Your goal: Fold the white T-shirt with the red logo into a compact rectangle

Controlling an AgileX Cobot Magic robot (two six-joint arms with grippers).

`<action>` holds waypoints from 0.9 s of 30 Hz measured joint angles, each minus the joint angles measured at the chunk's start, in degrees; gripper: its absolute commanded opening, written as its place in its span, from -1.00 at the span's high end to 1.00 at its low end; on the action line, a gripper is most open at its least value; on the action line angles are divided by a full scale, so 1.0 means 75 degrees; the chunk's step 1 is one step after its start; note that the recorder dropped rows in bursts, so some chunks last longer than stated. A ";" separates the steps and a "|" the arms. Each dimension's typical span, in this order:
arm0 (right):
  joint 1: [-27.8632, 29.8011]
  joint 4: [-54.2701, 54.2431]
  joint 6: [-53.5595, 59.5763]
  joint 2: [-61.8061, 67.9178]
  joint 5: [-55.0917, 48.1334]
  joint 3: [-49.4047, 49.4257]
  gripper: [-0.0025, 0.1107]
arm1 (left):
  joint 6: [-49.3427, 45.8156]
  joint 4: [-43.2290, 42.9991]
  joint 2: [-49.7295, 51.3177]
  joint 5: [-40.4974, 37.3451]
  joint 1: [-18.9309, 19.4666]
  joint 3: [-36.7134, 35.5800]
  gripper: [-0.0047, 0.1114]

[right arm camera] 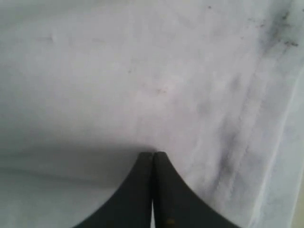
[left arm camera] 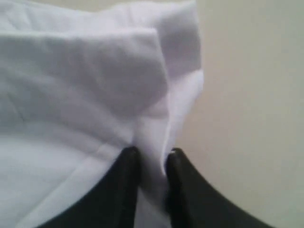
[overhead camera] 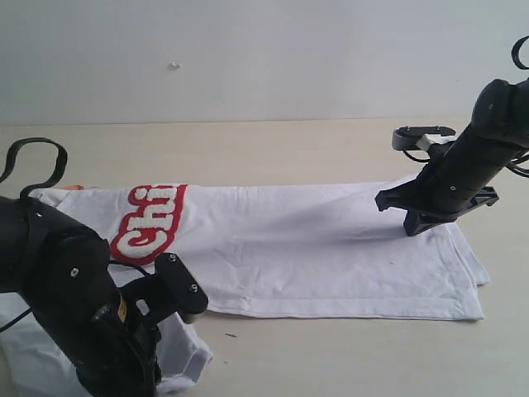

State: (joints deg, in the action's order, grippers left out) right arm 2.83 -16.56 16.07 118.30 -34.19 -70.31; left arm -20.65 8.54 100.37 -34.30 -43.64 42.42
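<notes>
The white T-shirt (overhead camera: 331,248) lies flat across the table, folded lengthwise, with its hem toward the right. The red logo (overhead camera: 153,222) shows partly at the left, the rest hidden behind my left arm. In the left wrist view, my left gripper (left arm camera: 152,154) is closing on a bunched fold of the white T-shirt (left arm camera: 85,85) at a cloth edge beside bare table. My right gripper (overhead camera: 413,227) rests tip-down on the shirt near its right end. In the right wrist view its jaws (right arm camera: 153,154) are shut, pressed together against the cloth (right arm camera: 142,71) with nothing between them.
The tabletop (overhead camera: 273,149) is pale wood with a white wall behind. A loose sleeve (overhead camera: 182,356) bulges at the near left beside my left arm. An orange-red tag (overhead camera: 74,188) peeks out at the far-left collar. Bare table runs along the front right.
</notes>
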 measured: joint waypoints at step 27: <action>0.0000 -0.0045 0.0171 0.0000 -0.0004 0.0000 0.96 | -0.0015 -0.6445 0.0158 -0.1560 0.0000 0.2864 0.92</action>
State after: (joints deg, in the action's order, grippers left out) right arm 2.83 -16.90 17.35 118.30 -34.22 -70.31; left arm -20.75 -39.80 101.56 -46.00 -43.64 63.90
